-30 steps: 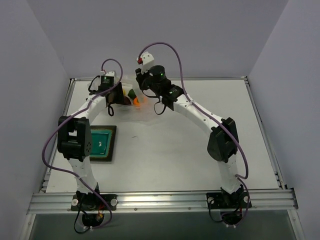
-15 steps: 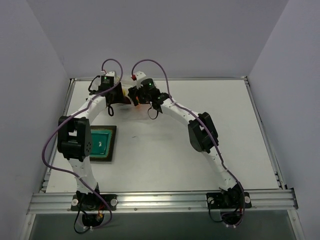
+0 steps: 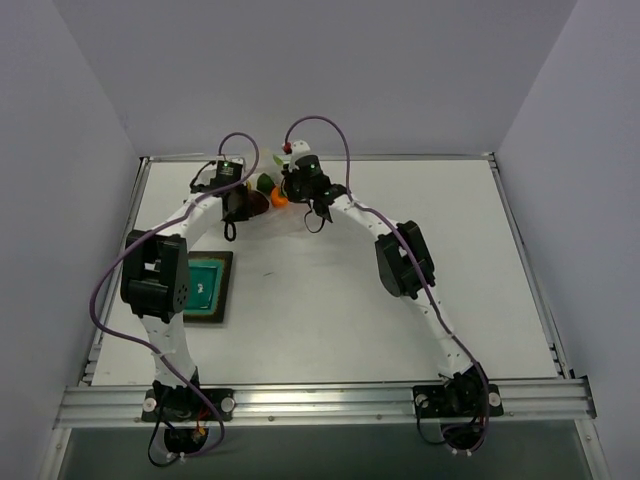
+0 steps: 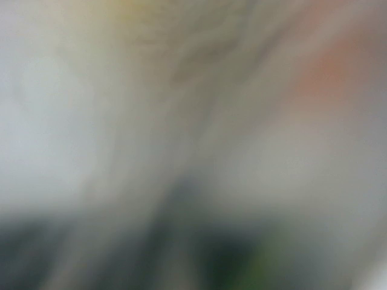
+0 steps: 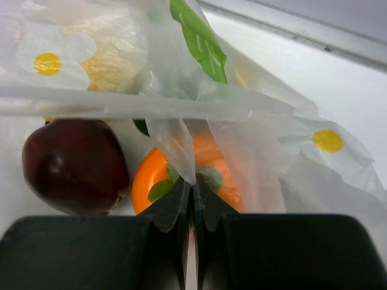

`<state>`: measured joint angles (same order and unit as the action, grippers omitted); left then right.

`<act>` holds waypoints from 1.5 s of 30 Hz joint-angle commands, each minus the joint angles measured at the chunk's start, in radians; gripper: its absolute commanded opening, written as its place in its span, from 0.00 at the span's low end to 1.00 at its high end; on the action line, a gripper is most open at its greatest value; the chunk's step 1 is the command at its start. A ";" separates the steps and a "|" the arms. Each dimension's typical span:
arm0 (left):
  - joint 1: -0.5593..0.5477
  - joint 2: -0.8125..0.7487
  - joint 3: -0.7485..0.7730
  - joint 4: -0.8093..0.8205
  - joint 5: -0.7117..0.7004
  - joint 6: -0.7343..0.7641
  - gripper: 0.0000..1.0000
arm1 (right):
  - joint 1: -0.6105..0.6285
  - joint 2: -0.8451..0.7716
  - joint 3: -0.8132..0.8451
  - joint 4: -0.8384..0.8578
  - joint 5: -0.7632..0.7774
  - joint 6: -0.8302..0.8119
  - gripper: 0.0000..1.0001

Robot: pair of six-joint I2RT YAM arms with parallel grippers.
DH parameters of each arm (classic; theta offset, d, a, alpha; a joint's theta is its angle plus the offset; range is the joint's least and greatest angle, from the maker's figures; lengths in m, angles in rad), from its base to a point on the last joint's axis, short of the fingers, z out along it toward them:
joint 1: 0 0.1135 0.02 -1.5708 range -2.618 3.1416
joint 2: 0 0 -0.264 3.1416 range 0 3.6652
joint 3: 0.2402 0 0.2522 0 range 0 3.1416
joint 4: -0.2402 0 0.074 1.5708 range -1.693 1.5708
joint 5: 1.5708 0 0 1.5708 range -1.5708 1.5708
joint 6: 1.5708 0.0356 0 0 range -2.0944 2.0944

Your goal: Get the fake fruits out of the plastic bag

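The plastic bag lies at the back of the table, whitish with daisy and leaf print. In the right wrist view its mouth shows a dark red fruit and an orange fruit, with something yellow under the film behind them. From above, orange and green fruits show between the two wrists. My right gripper is shut on a fold of the bag film just above the orange fruit. My left gripper is at the bag's left side; its wrist view is a blur of film.
A green square tray with a dark rim sits at the left, beside the left arm. Raised metal rails edge the table. Purple cables loop above both wrists.
The right arm swung in and down to the bag, then shut on its film. The left gripper shifted slightly right at the bag and closed.
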<state>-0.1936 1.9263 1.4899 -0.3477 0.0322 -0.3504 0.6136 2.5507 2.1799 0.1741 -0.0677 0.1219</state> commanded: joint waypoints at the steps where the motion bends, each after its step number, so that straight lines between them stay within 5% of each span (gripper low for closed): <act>1: 0.005 -0.059 -0.017 -0.098 -0.020 0.002 0.02 | -0.006 -0.041 -0.072 0.057 -0.092 0.105 0.00; 8: 0.026 -0.078 -0.048 -0.168 -0.106 0.057 0.02 | 0.009 -0.245 -0.418 0.181 -0.280 0.229 0.00; 13: 0.143 -0.075 0.000 -0.126 -0.023 0.012 0.02 | 0.011 -0.372 -0.496 0.212 -0.281 0.222 0.00; 20: 0.187 -0.090 0.043 -0.074 0.067 -0.001 0.02 | -0.041 -0.333 -0.410 0.192 -0.158 0.246 0.00; 26: 0.187 -0.044 0.093 -0.022 0.106 -0.022 0.06 | -0.094 -0.080 -0.125 0.128 -0.106 0.312 0.00; 30: 0.187 0.011 0.133 -0.021 0.113 -0.022 0.15 | -0.107 0.026 0.006 0.071 -0.092 0.329 0.00; 38: 0.187 0.117 0.210 -0.023 0.147 -0.013 0.58 | -0.118 0.097 0.058 0.013 -0.043 0.343 0.00; 42: 0.187 0.155 0.256 -0.031 0.152 -0.009 0.70 | -0.110 0.154 0.159 -0.068 -0.075 0.314 0.06; 45: 0.187 0.161 0.285 -0.040 0.147 -0.001 0.75 | -0.072 0.117 0.073 -0.078 -0.142 0.259 0.07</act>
<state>-0.0154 2.1159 1.7000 -0.3706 0.1799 -0.3660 0.5129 2.6934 2.2810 0.1543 -0.1638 0.4404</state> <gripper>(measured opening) 0.743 0.069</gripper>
